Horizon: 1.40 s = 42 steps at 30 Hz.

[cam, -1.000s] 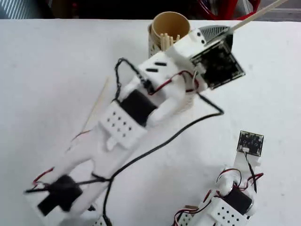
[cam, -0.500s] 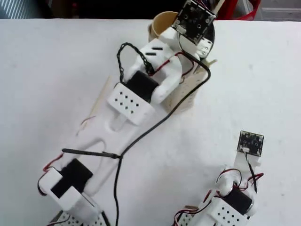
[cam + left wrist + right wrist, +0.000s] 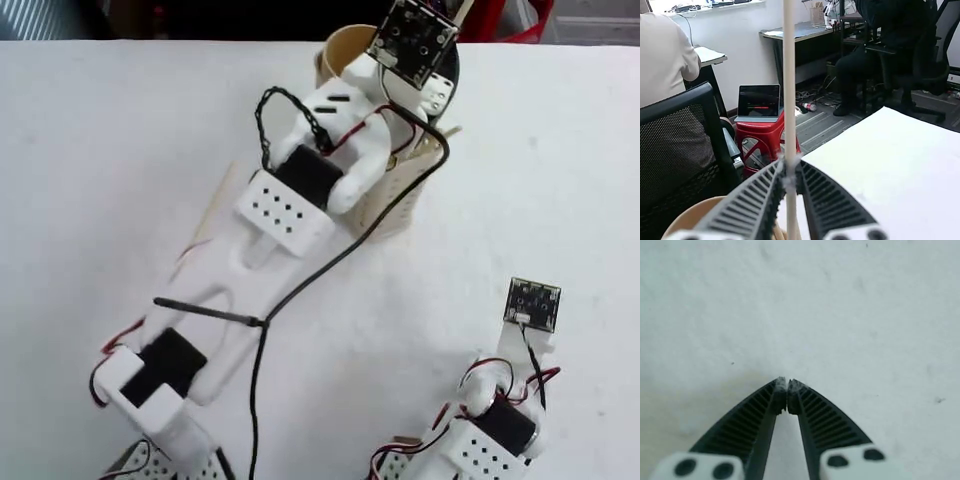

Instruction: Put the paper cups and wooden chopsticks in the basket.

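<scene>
My left gripper (image 3: 790, 170) is shut on a wooden chopstick (image 3: 789, 75) that stands upright between its jaws. In the high view that arm reaches over the woven basket (image 3: 398, 198), and the held chopstick's tip (image 3: 466, 10) pokes out past the wrist camera. A tan paper cup (image 3: 343, 48) stands at the basket's far side; its rim (image 3: 692, 217) also appears just below the left gripper. Another wooden chopstick (image 3: 211, 206) lies loose on the white table, left of the arm. Low over bare table, my right gripper (image 3: 786, 385) is shut on nothing.
The right arm (image 3: 500, 425) sits folded at the near right corner. Black cables (image 3: 300, 290) trail across the table from the left arm. Beyond the table's far edge are a red stool (image 3: 762, 137) and black chairs (image 3: 685, 140).
The left arm has pushed forward and turned its wrist, swinging the held chopstick from slanting off to the right to upright over the basket. The right arm has stayed still.
</scene>
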### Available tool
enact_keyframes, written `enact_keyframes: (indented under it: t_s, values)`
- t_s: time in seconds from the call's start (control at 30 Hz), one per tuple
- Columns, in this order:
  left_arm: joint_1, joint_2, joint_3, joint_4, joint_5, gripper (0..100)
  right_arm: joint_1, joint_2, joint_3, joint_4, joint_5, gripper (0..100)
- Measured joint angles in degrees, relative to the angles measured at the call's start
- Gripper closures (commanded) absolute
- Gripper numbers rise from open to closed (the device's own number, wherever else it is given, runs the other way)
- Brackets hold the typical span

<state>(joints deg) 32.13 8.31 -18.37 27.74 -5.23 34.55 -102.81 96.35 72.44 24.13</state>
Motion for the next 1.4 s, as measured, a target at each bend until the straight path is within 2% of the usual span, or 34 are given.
enact_keyframes:
  t_s: [0.97, 1.17, 1.3, 1.4]
  values:
    - [-1.8, 0.4, -1.9, 1.9, 0.0, 94, 0.0, 0.0, 0.0, 0.0, 0.0, 98.0]
    - [-9.8, -13.6, -1.9, 13.1, 0.0, 94, 0.0, 0.0, 0.0, 0.0, 0.0, 98.0]
    - [-19.0, -24.6, 1.0, 27.5, 0.0, 93, -0.1, 0.0, 0.0, 0.0, -0.1, 98.0]
    - [-27.0, -27.3, 9.8, 36.4, 0.0, 93, -0.2, 0.0, 0.0, 0.0, -0.1, 98.0]
